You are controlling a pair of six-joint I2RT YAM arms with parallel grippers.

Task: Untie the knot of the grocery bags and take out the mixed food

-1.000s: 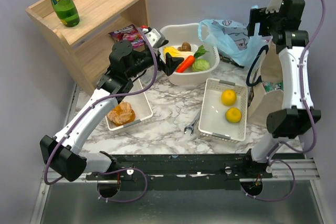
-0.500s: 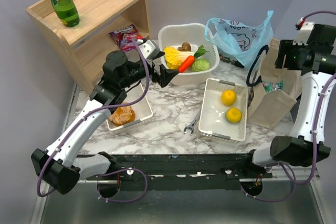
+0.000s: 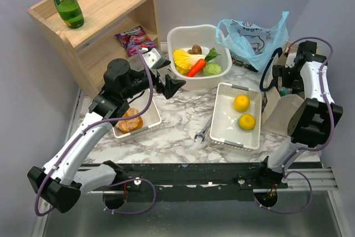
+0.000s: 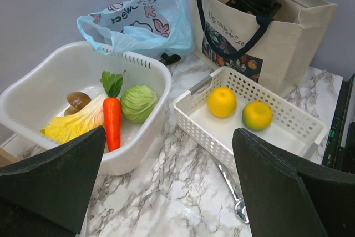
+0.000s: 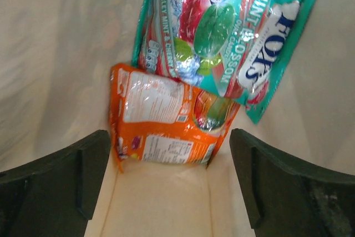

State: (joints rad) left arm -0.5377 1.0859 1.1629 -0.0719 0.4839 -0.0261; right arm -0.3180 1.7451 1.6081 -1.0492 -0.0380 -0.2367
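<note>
The light-blue grocery bag (image 3: 252,37) stands slack to the right of the white bowl (image 3: 178,38), its handles apart; the knot is out of view. In the bowl lie a leafy cabbage (image 4: 72,126), carrot (image 4: 112,123), green cabbage (image 4: 138,102) and mushroom (image 4: 77,100). Two yellow fruits (image 4: 222,101) sit in the white basket (image 3: 224,131), and bread (image 3: 129,120) lies in the left tray. My left gripper (image 3: 173,84) hovers open and empty near the bowl's front. Inside the beige tote (image 3: 280,112), my right gripper (image 5: 169,192) is open above an orange packet (image 5: 166,120) and a teal mint packet (image 5: 233,37).
A wrench (image 3: 201,131) lies on the marble between the tray and the basket. The wooden shelf (image 3: 105,20) at back left carries a green bottle (image 3: 65,1) and a purple packet (image 3: 135,38). The tote's navy handle (image 4: 244,43) hangs over its front.
My right arm swung away from the blue bag and came down into the tote. The left gripper drew back from the bowl toward the near left.
</note>
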